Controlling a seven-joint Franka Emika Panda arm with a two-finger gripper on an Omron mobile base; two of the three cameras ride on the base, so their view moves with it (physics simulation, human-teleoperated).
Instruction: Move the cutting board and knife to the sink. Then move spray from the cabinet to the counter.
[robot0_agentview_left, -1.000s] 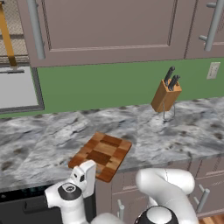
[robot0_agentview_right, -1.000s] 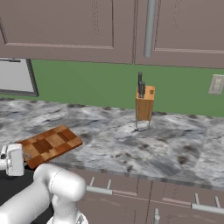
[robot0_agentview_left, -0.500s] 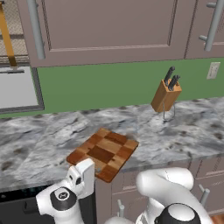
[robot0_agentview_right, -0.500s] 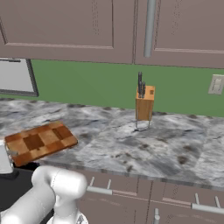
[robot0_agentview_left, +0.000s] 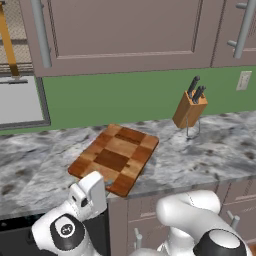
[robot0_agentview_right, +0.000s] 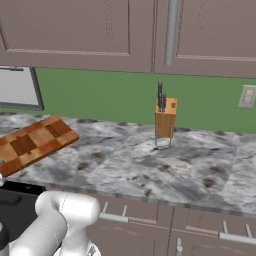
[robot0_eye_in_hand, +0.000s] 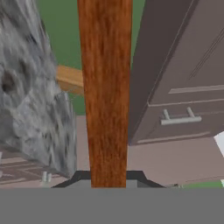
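Checkered wooden cutting board of dark brown and light tan blocks is held up off the grey-and-white marbled stone counter, tilted, far edge raised toward the green backsplash. In the left base view its near corner sits at the counter's front edge, right above the white arm's hand. In the right base view the board shows at the far left, slanting up to the right, its lower left end running out of frame.

Hand view: the board appears edge-on, a reddish-brown wooden band running straight up the middle from the bottom. The gripper is at its base; the board's edge passes directly between the two dark finger tips, one on each side, both pressed to the wood. Jaws clenched on the board's edge.

Light wooden knife block with dark handles sticking out stands upright on a wire stand on the counter near the backsplash, well apart from the board, to its right. Same block is mid-frame in the right base view.

Taupe-brown panelled cabinets with steel bar handles hang above. Taupe drawers with steel handles below the counter.
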